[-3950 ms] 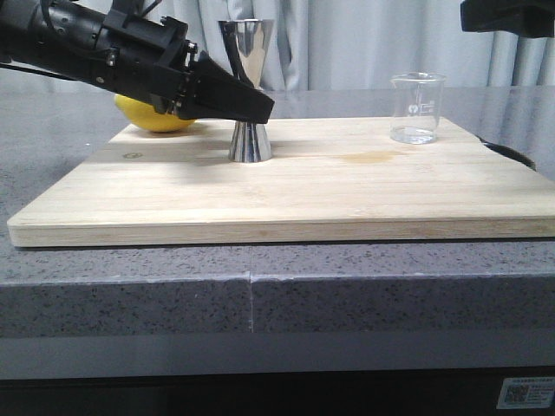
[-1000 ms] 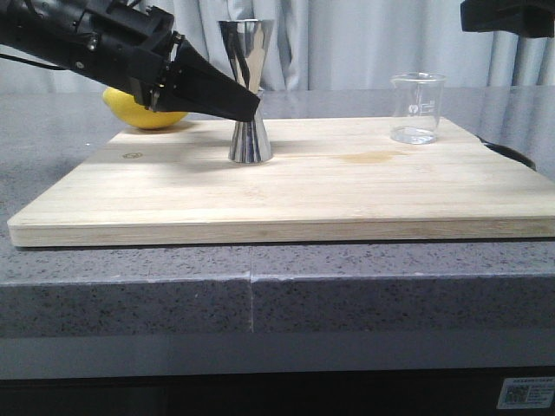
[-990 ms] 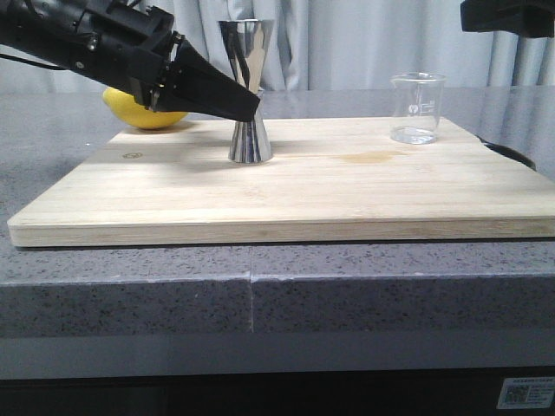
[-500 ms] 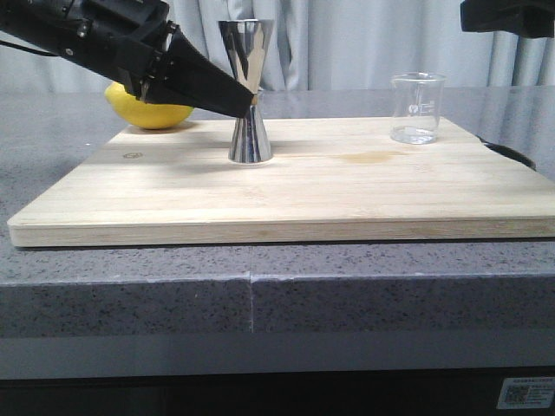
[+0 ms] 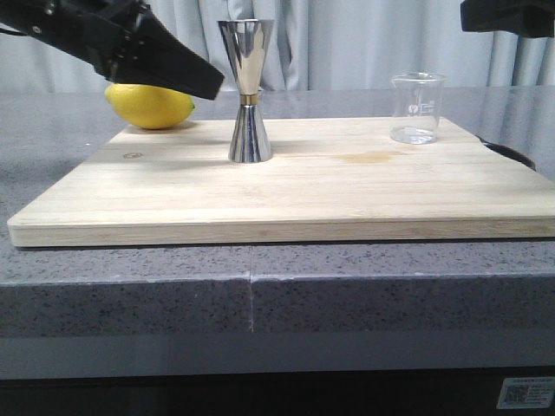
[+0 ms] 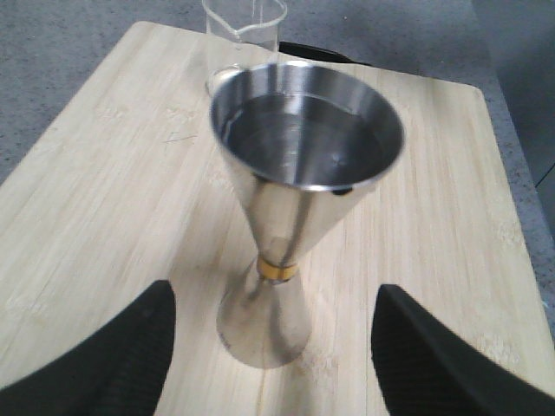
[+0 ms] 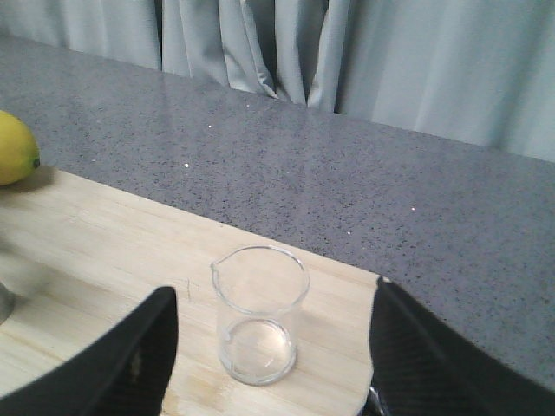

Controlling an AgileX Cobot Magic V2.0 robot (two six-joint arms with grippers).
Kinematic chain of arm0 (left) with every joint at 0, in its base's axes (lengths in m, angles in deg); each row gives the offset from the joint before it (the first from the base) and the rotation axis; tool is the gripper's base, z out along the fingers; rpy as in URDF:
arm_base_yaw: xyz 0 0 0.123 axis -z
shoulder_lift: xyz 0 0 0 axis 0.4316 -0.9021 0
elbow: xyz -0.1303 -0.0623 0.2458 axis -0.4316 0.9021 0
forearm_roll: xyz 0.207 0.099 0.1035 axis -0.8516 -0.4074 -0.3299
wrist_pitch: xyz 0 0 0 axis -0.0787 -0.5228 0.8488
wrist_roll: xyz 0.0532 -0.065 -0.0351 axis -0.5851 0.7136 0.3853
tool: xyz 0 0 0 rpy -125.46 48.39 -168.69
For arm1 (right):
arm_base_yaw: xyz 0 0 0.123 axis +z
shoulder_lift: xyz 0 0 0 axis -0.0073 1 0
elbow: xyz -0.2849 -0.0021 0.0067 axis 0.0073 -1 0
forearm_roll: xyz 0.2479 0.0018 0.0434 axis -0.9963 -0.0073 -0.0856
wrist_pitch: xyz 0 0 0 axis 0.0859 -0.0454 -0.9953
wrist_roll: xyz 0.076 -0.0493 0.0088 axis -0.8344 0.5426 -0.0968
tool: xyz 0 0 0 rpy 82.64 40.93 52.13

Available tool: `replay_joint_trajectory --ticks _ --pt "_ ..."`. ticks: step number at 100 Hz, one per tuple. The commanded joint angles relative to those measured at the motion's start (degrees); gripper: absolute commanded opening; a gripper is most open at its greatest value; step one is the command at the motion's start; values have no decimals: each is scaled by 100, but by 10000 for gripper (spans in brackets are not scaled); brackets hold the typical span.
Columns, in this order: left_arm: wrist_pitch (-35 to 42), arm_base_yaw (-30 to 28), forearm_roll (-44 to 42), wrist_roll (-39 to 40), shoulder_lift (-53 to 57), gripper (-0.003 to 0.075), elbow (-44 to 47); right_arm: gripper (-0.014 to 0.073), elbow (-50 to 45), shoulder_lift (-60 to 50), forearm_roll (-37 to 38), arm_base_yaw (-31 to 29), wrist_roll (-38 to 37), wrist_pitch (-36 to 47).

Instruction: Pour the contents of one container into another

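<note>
Left end effector (image 5: 211, 85) withdrawn from jigger (image 5: 248, 91), now clear.

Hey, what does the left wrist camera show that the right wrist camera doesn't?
Only the left wrist view shows the steel jigger standing upright on the wooden board, with clear liquid filling its top cup, framed by that arm's open fingers. Only the right wrist view shows the lemon and curtains. Both show the glass beaker and the board.

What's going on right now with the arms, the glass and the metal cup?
Left end effector open, clear of the jigger. Right end effector open to the right of the beaker. Both vessels upright on the board. Lemon behind, partly hidden by the left end effector.
</note>
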Motion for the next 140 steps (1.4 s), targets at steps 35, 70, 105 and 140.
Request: replay_joint_trajectory --ticks 35,70,105,140 --pt "-472 -676 297 218 831 453 -118 428 171 -166 -51 -25 1 375" --pt "-472 -1684 535 497 1390 453 -118 428 391 -166 -84 -37 1 55" --pt "-304 -2082 1149 947 1568 449 -232 428 1165 -166 -59 -333 192 -1227" --pt "2493 -2189 1136 1406 2102 448 -232 426 1536 -639 -59 -1573 192 -1933"
